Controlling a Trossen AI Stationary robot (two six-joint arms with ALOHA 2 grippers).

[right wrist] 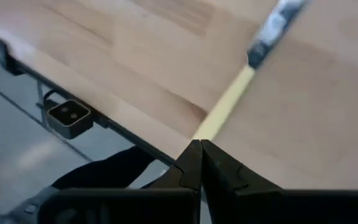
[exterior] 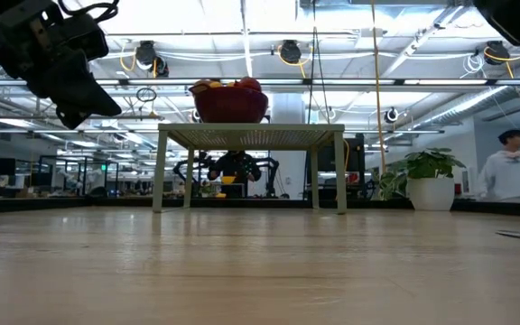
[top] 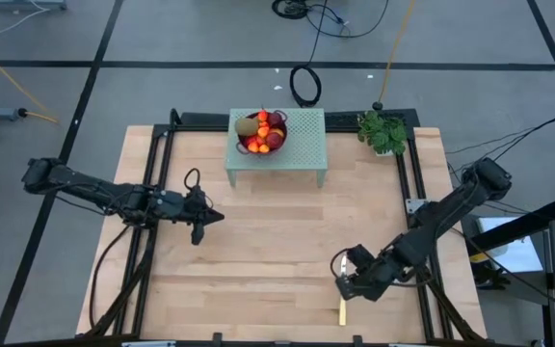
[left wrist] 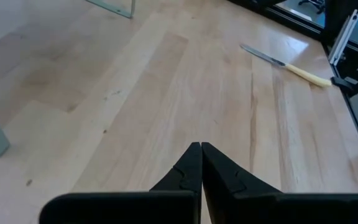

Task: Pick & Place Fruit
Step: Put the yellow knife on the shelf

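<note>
The fruit (top: 263,132) is a pile of red, orange and brown-green pieces lying in a red bowl (exterior: 231,106). The bowl stands on a small green perforated table (top: 302,145) at the far middle. My left gripper (top: 218,218) is shut and hovers above the bare wood left of centre, far from the fruit; its fingertips (left wrist: 194,155) meet. My right gripper (top: 341,286) is shut, low near the table's near right, above the yellow-handled knife (top: 342,310). In the right wrist view the knife's handle (right wrist: 229,102) runs away from the shut gripper (right wrist: 201,144). My right gripper has its shut fingertips above the knife's yellow handle (right wrist: 205,129), which lies flat on the wood. They do not touch it but hover above it.
A potted plant (top: 383,133) stands at the far right corner beside the green table. Black frame rails (top: 157,164) run along both sides of the wooden top. Open wood spans the middle. A person (exterior: 513,171) is in the room beyond the table.
</note>
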